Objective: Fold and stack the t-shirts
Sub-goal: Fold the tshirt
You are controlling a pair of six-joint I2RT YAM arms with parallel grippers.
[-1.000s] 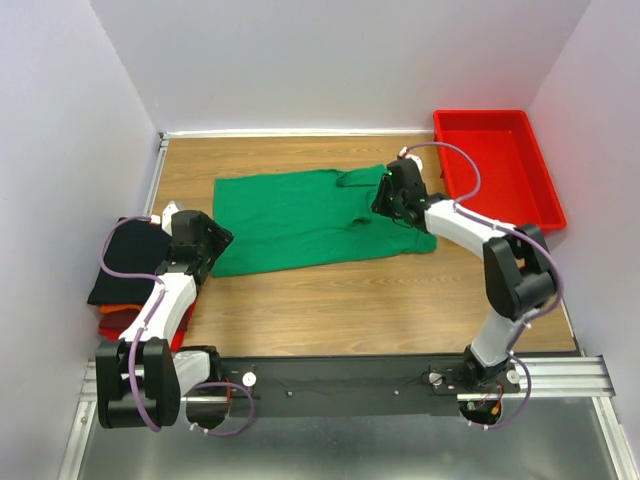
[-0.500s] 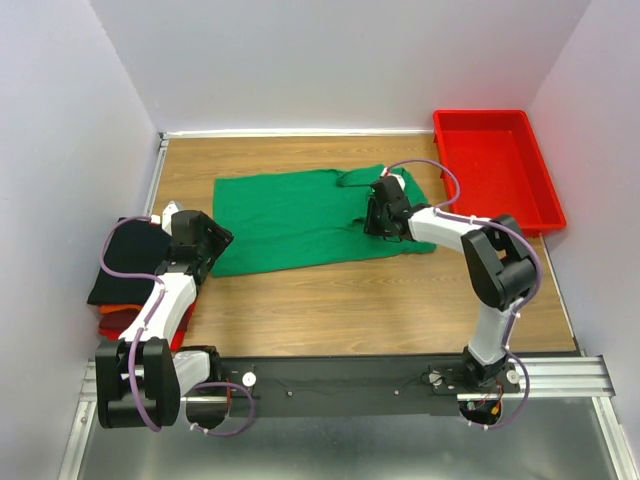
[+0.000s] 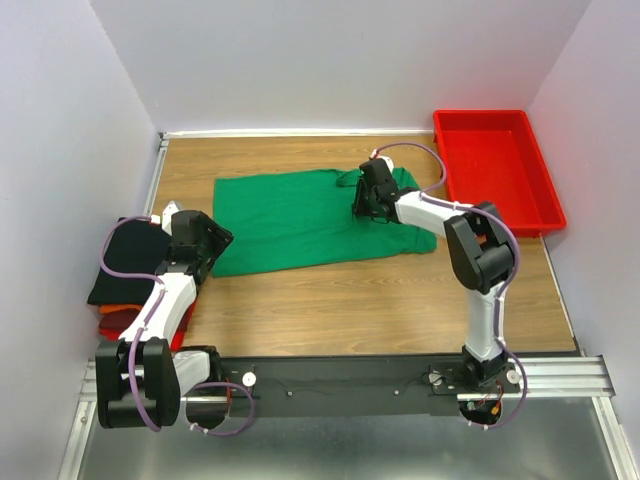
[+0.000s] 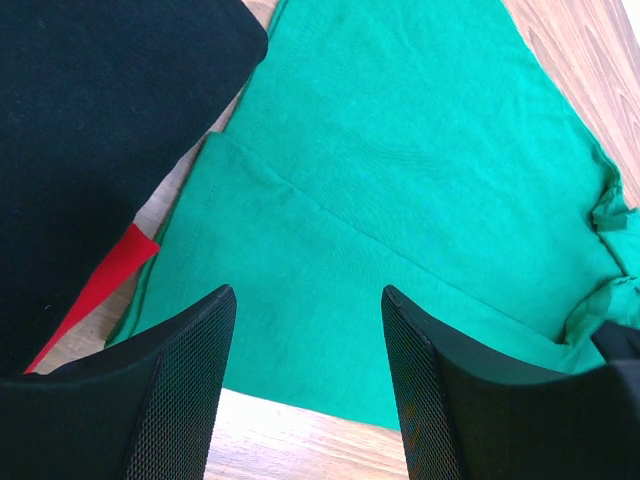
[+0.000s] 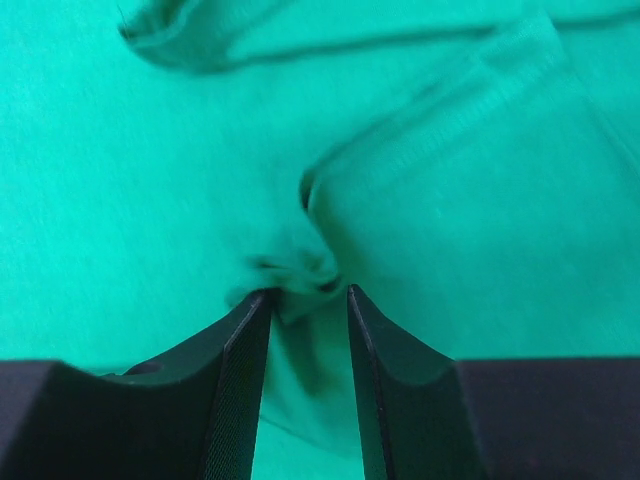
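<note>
Held with the right gripper (image 5: 308,292) just over a small puckered bunch of the green t-shirt (image 5: 150,180), jaws partly open. From above, placed at the shirt's rumpled right end, beside the folded-over collar and sleeve. Blurred in the right wrist view, so hard to tell which seam lies under the jaws.

Held with the left gripper (image 4: 305,300) spread wide and gripping nothing, just over the near left corner of the same shirt; part of the hem hidden behind the jaws.

Spread mostly flat across the wooden table (image 3: 350,300). Just left of that corner, a folded black t-shirt (image 4: 90,120) lying over a red t-shirt (image 4: 98,288), only a sliver of red showing. Well apart at the far right, a red plastic tray (image 3: 497,170).
</note>
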